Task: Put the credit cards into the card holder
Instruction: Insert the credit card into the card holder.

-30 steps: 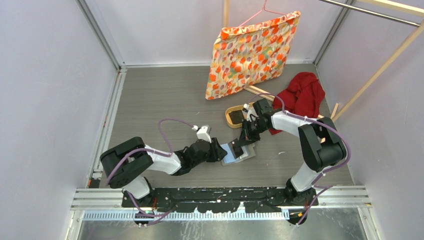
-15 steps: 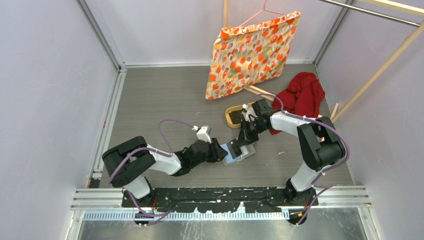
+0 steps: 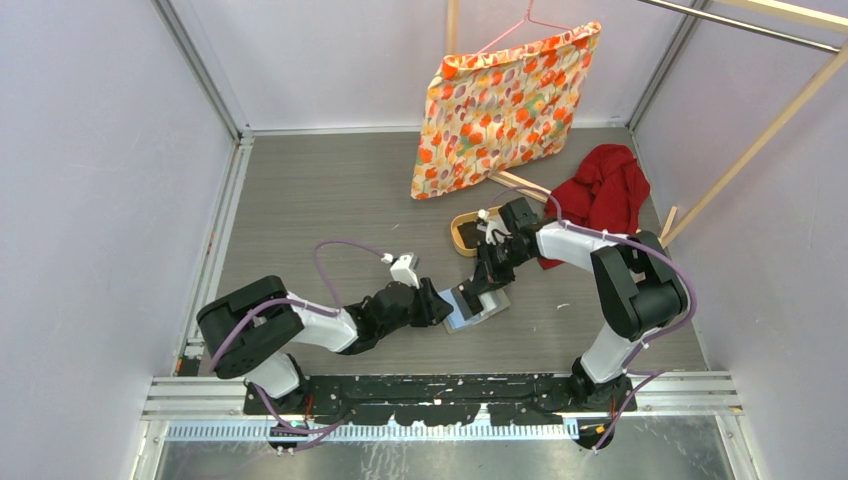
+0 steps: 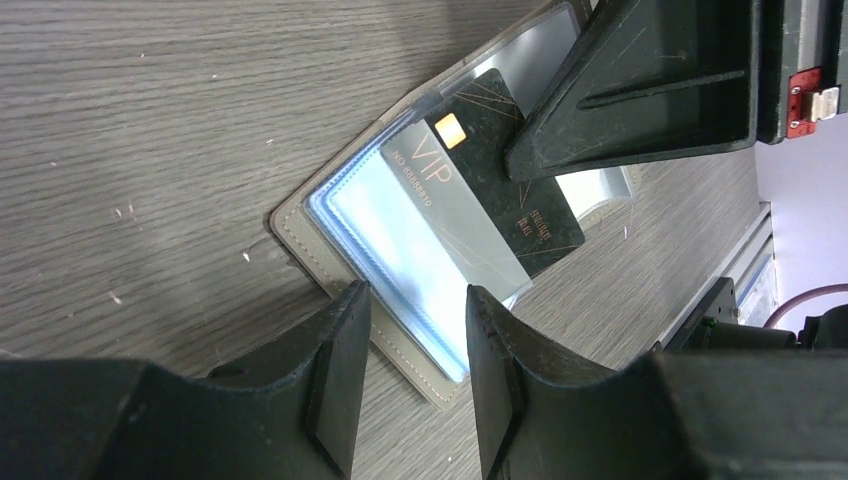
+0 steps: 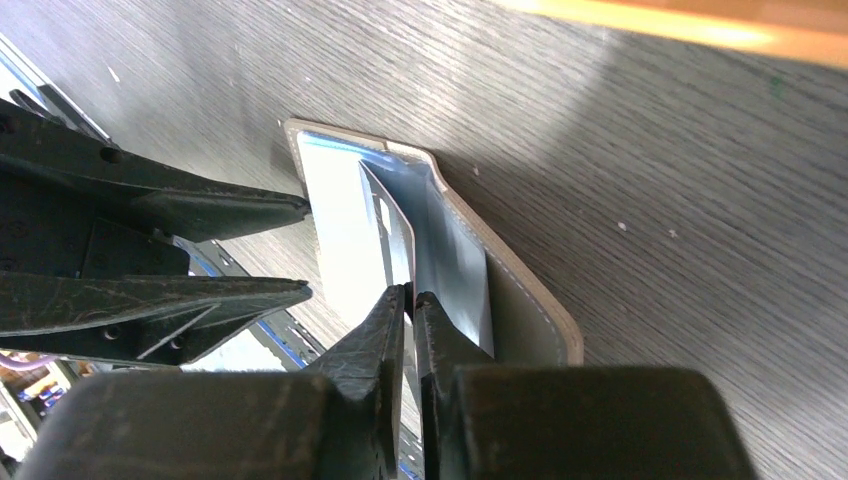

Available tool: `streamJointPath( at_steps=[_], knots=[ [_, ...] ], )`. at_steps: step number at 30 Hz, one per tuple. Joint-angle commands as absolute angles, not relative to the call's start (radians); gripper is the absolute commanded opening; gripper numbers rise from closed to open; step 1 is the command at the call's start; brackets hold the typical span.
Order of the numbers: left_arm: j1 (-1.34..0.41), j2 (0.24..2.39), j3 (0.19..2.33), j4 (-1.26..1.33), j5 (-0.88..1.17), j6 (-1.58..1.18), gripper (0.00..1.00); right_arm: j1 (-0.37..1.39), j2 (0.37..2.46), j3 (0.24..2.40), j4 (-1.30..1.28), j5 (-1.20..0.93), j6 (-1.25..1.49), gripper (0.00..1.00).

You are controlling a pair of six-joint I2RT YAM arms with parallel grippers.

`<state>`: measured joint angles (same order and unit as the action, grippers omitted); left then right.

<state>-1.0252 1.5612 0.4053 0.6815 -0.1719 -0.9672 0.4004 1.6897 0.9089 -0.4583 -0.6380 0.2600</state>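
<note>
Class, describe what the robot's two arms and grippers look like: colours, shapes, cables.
The left arm and right arm have white shells, bulky black joints and a looping purple cable each. The left gripper and right gripper are black, with two scratched, wedge-shaped fingers.

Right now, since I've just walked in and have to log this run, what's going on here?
The holder lies open on the table. The left gripper is open, its tips at one edge of the holder, apparently steadying it. The right gripper pinches a black card that is partly slid under a clear pocket, with the rest sticking out. So one card is going in and is not fully seated.
</note>
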Motion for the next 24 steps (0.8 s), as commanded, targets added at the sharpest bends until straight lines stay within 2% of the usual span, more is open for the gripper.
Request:
streamJointPath(
  at_steps=[1, 12, 24],
  knots=[
    [-1.016, 1.509, 0.385, 0.684, -0.186, -0.959, 0.42, 0.410, 1.707, 0.927, -0.506, -0.604, 0.216, 0.13],
    [-1.008, 1.448, 0.369, 0.641, -0.199, -0.951, 0.42, 0.411, 1.686, 0.955, -0.538, -0.585, 0.190, 0.24],
    [-1.008, 1.515, 0.387, 0.690, -0.161, -0.974, 0.40, 0.413, 1.674, 0.972, -0.553, -0.562, 0.167, 0.31]
  ],
)
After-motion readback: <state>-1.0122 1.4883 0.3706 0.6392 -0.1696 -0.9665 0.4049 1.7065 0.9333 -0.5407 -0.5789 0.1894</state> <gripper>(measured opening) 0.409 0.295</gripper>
